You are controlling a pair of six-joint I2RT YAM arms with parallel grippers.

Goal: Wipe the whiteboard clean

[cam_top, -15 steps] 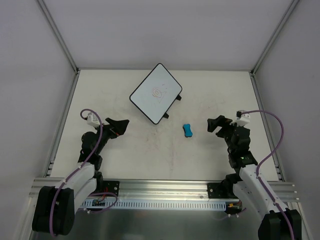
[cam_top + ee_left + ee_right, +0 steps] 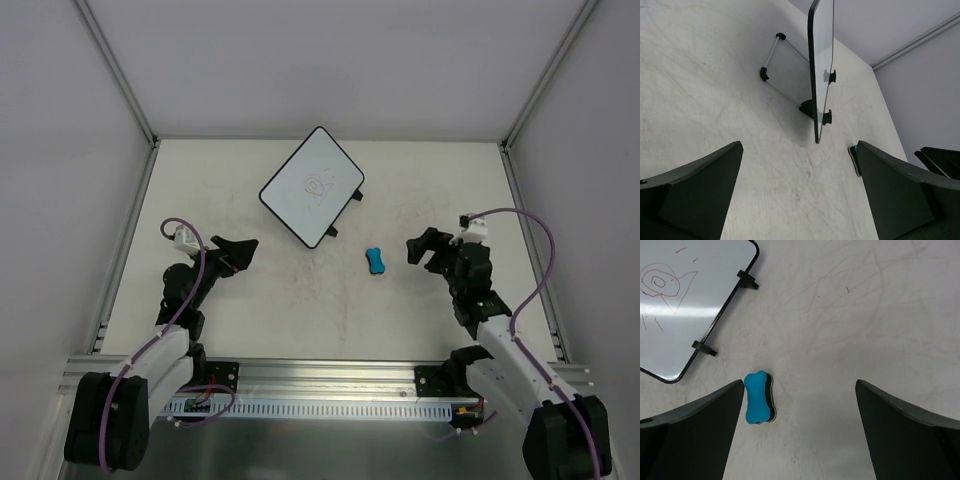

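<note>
Whiteboard [image 2: 311, 187] lies beyond and between left pincer [image 2: 235, 252] and right pincer [image 2: 423, 250], touching neither — both gape wide, empty.

Lab test cell: white panel walls [image 2: 330, 60], aluminium rails [image 2: 320, 375], scuffed tabletop [image 2: 300, 300]

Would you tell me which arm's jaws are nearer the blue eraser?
Right: the right arm has its open jaws just beside the blue eraser, on its right; the left arm is well away on its left.

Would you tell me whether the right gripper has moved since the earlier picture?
Yes: the right gripper has shifted slightly left, closing on the blue eraser, which has stayed put.
</note>
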